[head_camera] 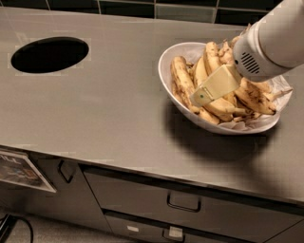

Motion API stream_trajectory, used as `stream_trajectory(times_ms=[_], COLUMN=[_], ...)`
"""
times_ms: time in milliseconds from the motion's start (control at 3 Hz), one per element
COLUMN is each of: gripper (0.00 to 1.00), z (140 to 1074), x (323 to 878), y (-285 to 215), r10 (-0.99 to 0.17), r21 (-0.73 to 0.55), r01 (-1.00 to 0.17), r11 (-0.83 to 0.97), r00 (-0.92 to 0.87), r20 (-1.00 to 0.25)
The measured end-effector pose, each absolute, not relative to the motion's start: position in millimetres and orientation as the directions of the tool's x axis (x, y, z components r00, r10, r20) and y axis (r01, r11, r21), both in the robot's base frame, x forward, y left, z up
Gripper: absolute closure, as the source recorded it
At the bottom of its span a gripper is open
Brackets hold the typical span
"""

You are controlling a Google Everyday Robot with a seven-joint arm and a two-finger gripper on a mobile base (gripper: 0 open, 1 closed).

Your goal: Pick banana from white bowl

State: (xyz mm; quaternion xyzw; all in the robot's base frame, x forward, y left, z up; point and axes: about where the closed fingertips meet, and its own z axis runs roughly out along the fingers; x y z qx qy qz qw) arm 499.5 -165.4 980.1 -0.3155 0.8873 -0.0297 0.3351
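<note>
The white bowl (167, 60) stands on the right of the grey counter, lined with white paper and holding several speckled yellow bananas. The long, nearly straight banana (182, 81) with brown streaks lies along the bowl's left side. My gripper (199, 97) reaches down into the bowl from the upper right. Its cream-coloured tip sits just right of that banana, on top of the pile. The gripper's body hides the middle of the other bananas. I cannot tell whether it holds anything.
A round dark hole (50, 54) is cut into the counter (104, 109) at the left. Drawers with handles (183, 204) run below the front edge. A dark tiled wall (156, 7) lines the back.
</note>
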Motion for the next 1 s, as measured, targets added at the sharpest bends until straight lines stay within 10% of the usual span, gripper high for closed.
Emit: stream_trajectory(times_ms=[1000], gripper=[0.00], z=[975], x=[507], y=[-150], r10=[-0.508], r21=[-0.155], r01=[-0.576], r11=[0.802], r00=[-0.522], r20=[-0.686])
